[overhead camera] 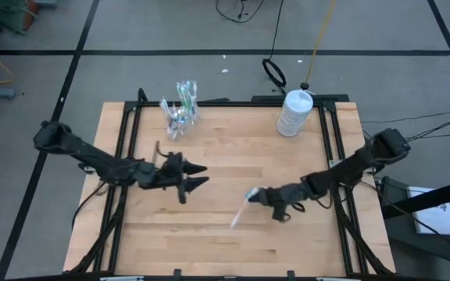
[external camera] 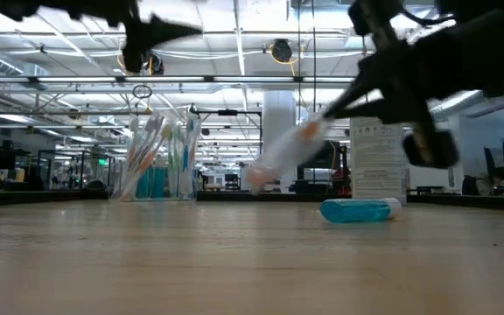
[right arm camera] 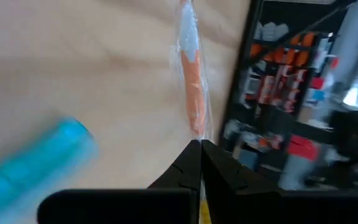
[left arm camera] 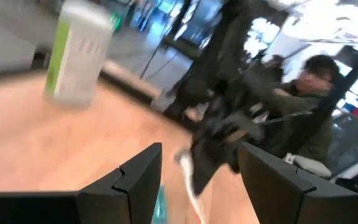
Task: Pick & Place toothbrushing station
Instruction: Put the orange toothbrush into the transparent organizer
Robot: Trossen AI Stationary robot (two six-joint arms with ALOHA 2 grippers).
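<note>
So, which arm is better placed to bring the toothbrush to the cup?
The right. Its gripper is already shut on the toothbrush, held above the table. The left gripper is open and empty, though nearer the cup.

bright overhead strip lighting; wrist views motion-blurred, soft shadows on table [overhead camera: 233, 164].

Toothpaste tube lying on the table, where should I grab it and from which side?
Take the toothpaste tube at mid-body, from straight above, fingers spanning its short width: it lies flat on the table. The left gripper is open; the right gripper holds a toothbrush.
</note>
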